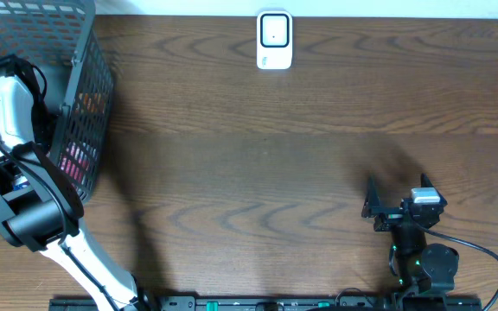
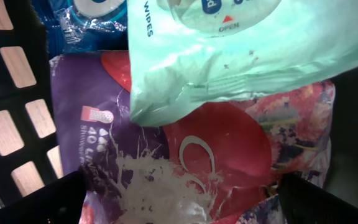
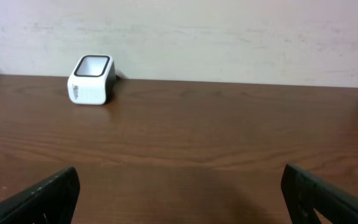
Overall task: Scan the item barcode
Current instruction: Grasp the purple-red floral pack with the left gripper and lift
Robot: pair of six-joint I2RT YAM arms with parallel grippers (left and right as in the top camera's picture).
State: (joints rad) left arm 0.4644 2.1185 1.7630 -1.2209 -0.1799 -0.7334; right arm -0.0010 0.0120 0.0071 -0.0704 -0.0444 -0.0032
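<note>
In the left wrist view, a purple and red pouch (image 2: 222, 149) lies in the black mesh basket (image 1: 89, 52). A mint-green wipes pack (image 2: 247, 56) overlaps its top, and a blue packet (image 2: 82, 15) lies behind. No barcode shows on any of them. My left gripper (image 2: 182, 190) hangs open just above the pouch, one finger at each lower corner, holding nothing. The white scanner (image 1: 274, 40) stands at the table's far edge. My right gripper (image 1: 377, 207) rests open and empty over the table at the front right, facing the scanner (image 3: 92, 79).
The basket occupies the far left corner, its slotted wall (image 2: 11, 112) close to my left fingers. The left arm (image 1: 7, 121) reaches into it from the front. Bare wooden table (image 1: 258, 173) lies between basket, scanner and right arm.
</note>
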